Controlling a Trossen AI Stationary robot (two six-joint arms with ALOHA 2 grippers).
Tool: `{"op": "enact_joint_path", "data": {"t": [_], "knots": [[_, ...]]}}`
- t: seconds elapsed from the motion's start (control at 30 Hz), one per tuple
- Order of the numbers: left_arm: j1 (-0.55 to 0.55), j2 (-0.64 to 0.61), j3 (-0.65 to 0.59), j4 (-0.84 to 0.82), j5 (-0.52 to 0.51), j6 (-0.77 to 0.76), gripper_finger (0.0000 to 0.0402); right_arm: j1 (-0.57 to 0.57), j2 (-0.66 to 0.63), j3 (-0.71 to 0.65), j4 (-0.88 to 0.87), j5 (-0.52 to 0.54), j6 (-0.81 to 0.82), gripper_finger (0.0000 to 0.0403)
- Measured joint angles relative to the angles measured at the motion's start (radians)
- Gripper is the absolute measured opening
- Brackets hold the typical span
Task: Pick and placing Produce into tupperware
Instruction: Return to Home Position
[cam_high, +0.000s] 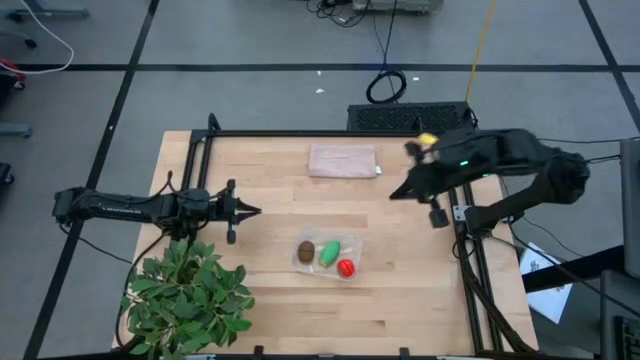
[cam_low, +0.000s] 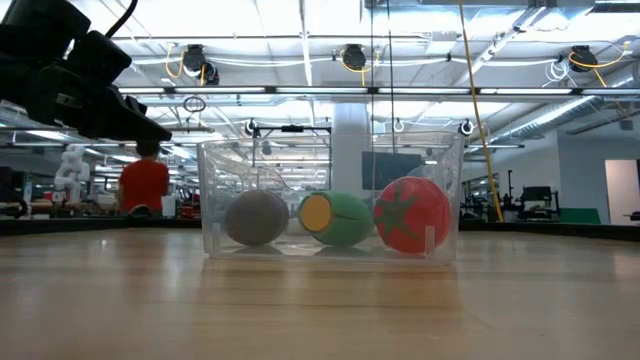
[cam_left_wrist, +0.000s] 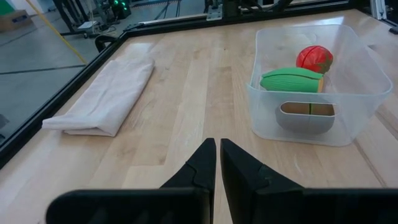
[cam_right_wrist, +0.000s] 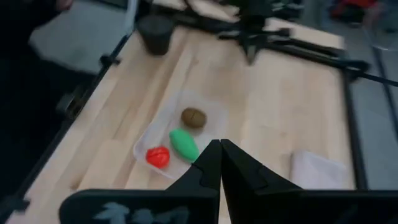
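The clear tupperware (cam_high: 352, 243) stands on the wooden table near its middle, a little toward the near edge. Inside it lie the brown kiwi (cam_high: 306, 251), the green oval (cam_high: 329, 254) and the red tomato (cam_high: 346, 267), side by side on its floor; the low view shows the kiwi (cam_low: 257, 217), green oval (cam_low: 338, 219) and tomato (cam_low: 412, 214) through its wall. My left gripper (cam_high: 258, 211) stays shut, low at the table's left, pointing toward the tupperware (cam_left_wrist: 323, 124). My right gripper (cam_high: 393, 195) is shut and raised high over the table's right part, holding nothing (cam_right_wrist: 220, 152).
A folded pinkish-beige cloth (cam_high: 343, 160) lies flat near the far edge. A leafy potted plant (cam_high: 190, 295) stands at the near left corner, beside my left arm. A black frame rail (cam_high: 300, 133) borders the table. Bare wood lies between the tupperware and each gripper.
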Motion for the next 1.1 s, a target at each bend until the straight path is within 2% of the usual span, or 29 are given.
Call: {"op": "enact_joint_path", "data": {"t": [0.6, 0.87, 1.1], "knots": [[0.000, 0.000, 0.000, 0.000, 0.000, -0.002, 0.0028, 0.002, -0.349, -0.014, -0.066, 0.076, 0.220, 0.0000], [0.000, 0.000, 0.000, 0.000, 0.000, -0.003, 0.0028, 0.001, -0.540, -0.148, -0.036, 0.180, 0.250, 0.0000], [0.000, 0.000, 0.000, 0.000, -0.001, -0.007, 0.0028, 0.001, -0.730, -0.326, 0.074, 0.182, 0.245, 0.0000]]}}
